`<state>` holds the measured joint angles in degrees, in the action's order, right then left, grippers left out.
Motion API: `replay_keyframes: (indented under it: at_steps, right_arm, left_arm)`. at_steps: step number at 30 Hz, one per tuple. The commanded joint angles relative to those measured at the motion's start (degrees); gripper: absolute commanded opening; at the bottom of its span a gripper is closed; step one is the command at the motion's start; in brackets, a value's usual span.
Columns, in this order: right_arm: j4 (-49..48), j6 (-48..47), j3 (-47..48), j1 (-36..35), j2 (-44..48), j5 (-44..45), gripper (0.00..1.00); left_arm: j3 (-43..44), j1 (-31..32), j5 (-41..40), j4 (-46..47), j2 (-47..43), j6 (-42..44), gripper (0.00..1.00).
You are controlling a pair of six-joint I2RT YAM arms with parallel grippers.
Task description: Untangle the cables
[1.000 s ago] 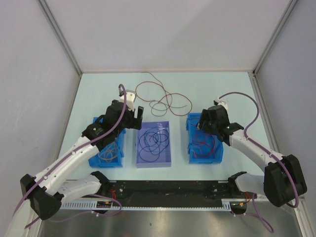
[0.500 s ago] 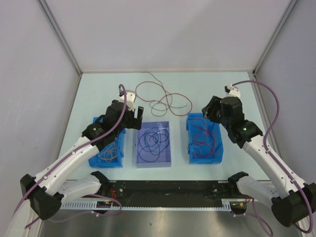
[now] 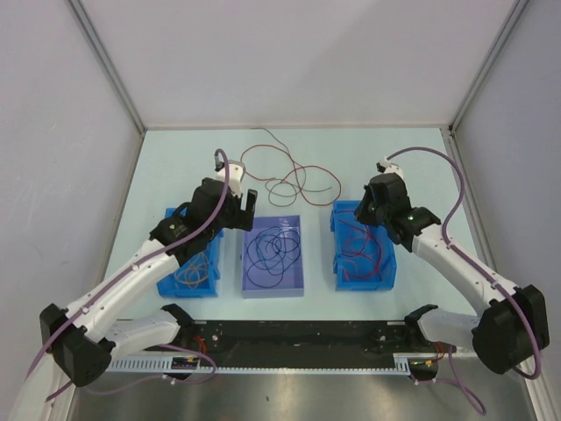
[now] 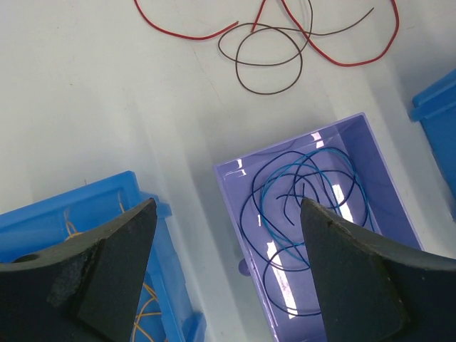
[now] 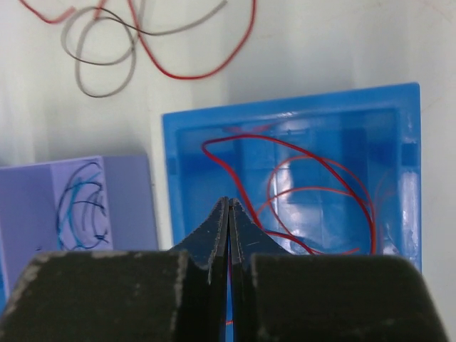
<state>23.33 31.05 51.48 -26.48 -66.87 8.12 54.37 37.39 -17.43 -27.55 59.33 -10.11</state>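
Loose cables lie tangled on the table beyond the bins: a red one (image 3: 294,167) (image 4: 342,60) (image 5: 206,71) and a dark brown one (image 3: 285,191) (image 4: 271,68). Navy cables (image 3: 272,250) (image 4: 299,192) lie in the purple bin (image 3: 273,288), orange ones (image 3: 188,274) in the left blue bin (image 3: 166,285), red ones (image 3: 361,250) (image 5: 320,189) in the right blue bin (image 3: 390,282). My left gripper (image 3: 238,210) (image 4: 228,206) hangs wide open above the gap between the left and purple bins, holding nothing. My right gripper (image 3: 366,215) (image 5: 229,201) is shut over the right bin; a red cable runs past its tips, and whether it is pinched does not show.
The three bins stand in a row in front of the arm bases. Grey walls with metal corner posts (image 3: 110,66) enclose the table on three sides. A black rail (image 3: 298,338) runs along the near edge.
The right gripper has gone from open to shut. Its arm lifted and swung outward half a second ago, then came back over the right bin's far end. The left arm has barely moved.
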Motion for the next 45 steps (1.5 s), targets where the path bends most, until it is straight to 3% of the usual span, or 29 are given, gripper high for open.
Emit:
replay_keyframes:
  at_steps: [1, 8, 13, 17, 21, 26, 30, 36, 45]
  right_arm:
    - [-1.53, 1.03, -2.00, 1.16, -1.68, 1.81, 0.00]
    - [-5.93, -0.46, -4.46, 4.51, -6.07, -2.75, 0.00]
    - [-10.49, -3.27, -4.03, 4.42, -2.05, -10.37, 0.00]
    - [-11.64, -5.12, -1.92, 3.46, 2.09, -14.71, 0.18]
    - [-11.55, -7.05, -0.60, 2.14, 5.69, -15.15, 0.31]
    - [-12.17, -8.72, -0.33, 2.31, 7.28, -15.85, 0.44]
    - [-11.73, -9.07, 0.28, 2.92, 6.32, -16.12, 0.45]
    - [-10.24, -10.04, 0.72, 4.07, 6.31, -15.86, 0.45]
    - [-8.57, -10.83, 0.72, 4.68, 6.05, -15.15, 0.45]
  left_arm:
    - [1.79, 0.14, 0.73, 1.36, 0.78, -1.23, 0.87]
    - [4.42, 0.23, 1.17, 0.75, 4.91, -2.19, 0.87]
    - [11.01, -0.12, -2.25, -2.06, 14.03, -3.42, 0.88]
    - [19.18, -2.92, -2.08, -4.61, 22.46, -4.57, 0.88]
    - [29.18, -6.44, 1.78, -5.67, 30.57, -6.41, 0.87]
    - [41.93, -8.29, 0.03, -6.46, 41.46, -4.74, 0.87]
    - [56.15, -9.52, 3.28, -9.53, 53.75, -6.76, 0.86]
    - [68.65, -9.52, 4.77, -11.82, 65.55, -8.78, 0.82]
    - [72.10, -9.35, 8.29, -7.88, 75.49, -9.76, 0.75]
